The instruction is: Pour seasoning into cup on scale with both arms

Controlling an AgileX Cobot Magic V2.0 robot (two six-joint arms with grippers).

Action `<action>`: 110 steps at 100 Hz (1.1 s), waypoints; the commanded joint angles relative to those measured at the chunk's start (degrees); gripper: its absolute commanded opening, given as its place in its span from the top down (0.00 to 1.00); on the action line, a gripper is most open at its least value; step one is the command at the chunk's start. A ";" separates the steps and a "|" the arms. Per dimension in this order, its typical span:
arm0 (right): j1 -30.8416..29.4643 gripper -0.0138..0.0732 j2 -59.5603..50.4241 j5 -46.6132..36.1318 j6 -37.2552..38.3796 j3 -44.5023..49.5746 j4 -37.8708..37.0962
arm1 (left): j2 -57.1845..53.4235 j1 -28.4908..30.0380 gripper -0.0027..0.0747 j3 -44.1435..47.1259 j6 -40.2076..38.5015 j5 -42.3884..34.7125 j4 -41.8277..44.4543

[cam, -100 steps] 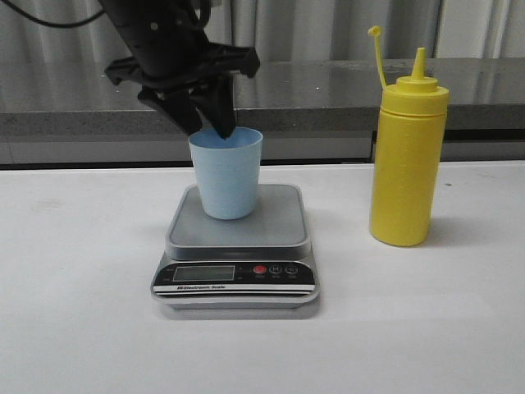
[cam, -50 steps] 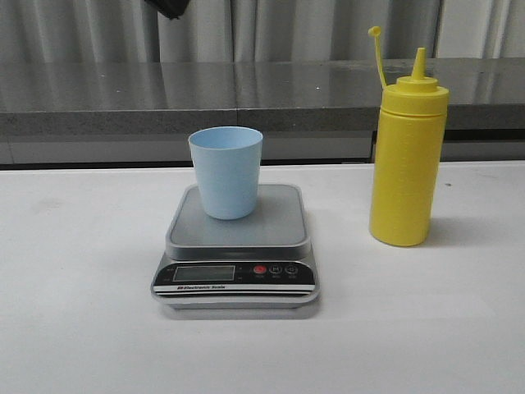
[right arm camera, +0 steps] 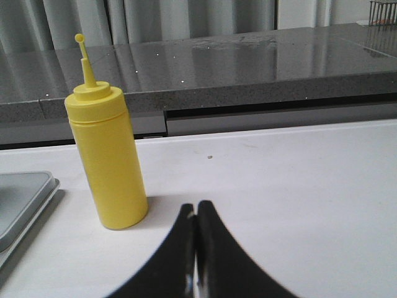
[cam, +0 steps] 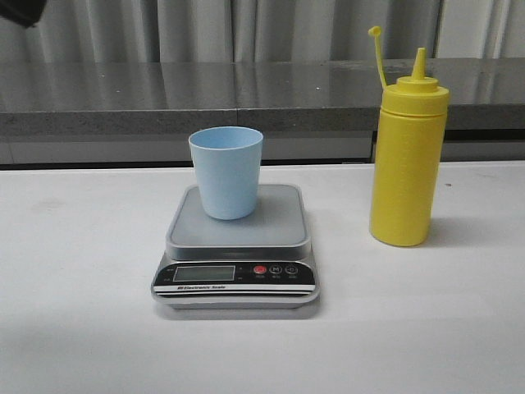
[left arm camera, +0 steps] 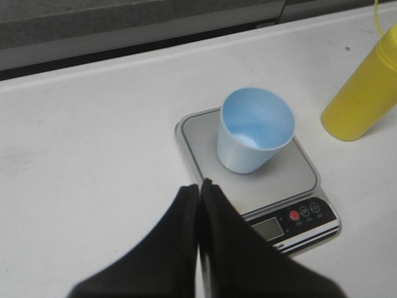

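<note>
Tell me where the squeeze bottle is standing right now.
In the front view, the yellow squeeze bottle stands upright on the white table, to the right of the kitchen scale carrying the blue cup, apart from both.

Cup [cam: 226, 172] on scale [cam: 236, 246], bottle [cam: 408, 152] right

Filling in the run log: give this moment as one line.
cup: upright on scale | seasoning: untouched | left gripper: shut, empty | right gripper: shut, empty
</note>
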 commanded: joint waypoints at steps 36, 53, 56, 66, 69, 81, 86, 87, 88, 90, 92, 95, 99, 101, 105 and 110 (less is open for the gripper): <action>-0.24 0.92 -0.83 -4.45 -0.71 -1.13 -0.51 | -20.26 8.86 0.99 18.25 -0.69 -14.69 2.18; -0.24 0.92 -0.83 -4.45 -0.71 -1.13 -0.51 | -25.62 10.10 0.99 24.30 -0.69 -16.60 2.33; -0.24 0.92 -0.83 -4.45 -0.71 -1.13 -0.51 | -26.58 10.35 0.99 25.08 -0.69 -16.86 3.00; -0.24 0.92 -0.83 -4.45 -0.71 -1.13 -0.51 | -30.20 11.07 0.99 27.35 -0.69 -16.85 4.23; -0.24 0.92 -0.83 -4.45 -0.71 -1.13 -0.51 | -31.44 11.07 0.99 27.90 -0.69 -16.85 4.23; -0.24 0.92 -0.83 -4.45 -0.71 -1.13 -0.51 | -36.29 11.07 0.99 30.05 -0.69 -16.85 4.33; -0.24 0.92 -0.83 -4.45 -0.71 -1.13 -0.51 | -38.31 11.07 0.99 30.79 -0.69 -16.85 4.33; -0.24 0.92 -0.83 -4.45 -0.71 -1.13 -0.51 | -38.61 11.07 0.99 30.89 -0.69 -16.85 4.33; -0.24 0.92 -0.83 -4.45 -0.71 -1.13 -0.51 | -39.21 11.07 0.99 31.10 -0.69 -16.85 4.33; -0.24 0.92 -0.83 -4.45 -0.71 -1.13 -0.51 | -40.08 11.07 0.99 31.22 -0.69 -16.85 4.33; -0.24 0.92 -0.83 -4.45 -0.71 -1.13 -0.51 | -40.90 11.07 0.99 31.57 -0.69 -16.85 4.33; -0.24 0.92 -0.83 -4.45 -0.71 -1.13 -0.51 | -41.92 11.07 0.99 31.92 -0.69 -16.85 4.33; -0.24 0.92 -0.83 -4.45 -0.71 -1.13 -0.51 | -43.28 11.07 0.99 32.36 -0.69 -16.85 4.33; -0.24 0.92 -0.83 -4.45 -0.71 -1.13 -0.51 | -43.66 11.07 0.99 32.52 -0.69 -16.85 4.33; -0.24 0.92 -0.83 -4.45 -0.71 -1.13 -0.51 | -44.45 11.07 0.99 32.74 -0.69 -16.85 4.33; -0.24 0.92 -0.83 -4.45 -0.71 -1.13 -0.51 | -44.89 11.07 0.99 33.03 -0.69 -16.85 4.33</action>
